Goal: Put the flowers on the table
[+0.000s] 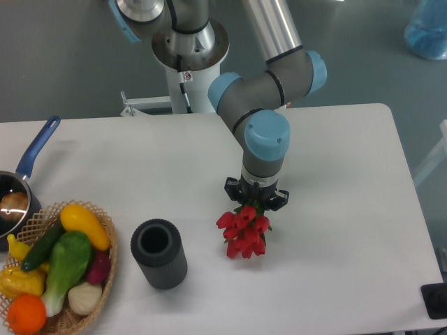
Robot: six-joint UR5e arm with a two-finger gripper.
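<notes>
One bunch of flowers [243, 232] hangs just below the hand [255, 197], apparently gripped.

A smooth grey-green floor [63, 63] fills the upper part of the view, from nine o'clock across to three o'clock, evenly lit with no hard shadows. At twelve o'clock a round white metal pedestal [190, 84] stands on that floor, with a small white bracket [143, 105] at its foot towards eleven o'clock. In the corner at one o'clock sits a translucent blue plastic bottle [427, 28], cut off by the frame. At three o'clock a pale, slanted edge of some furniture [431, 164] shows; what it is cannot be told. At five o'clock a small dark block [436, 301] juts into view.
</notes>
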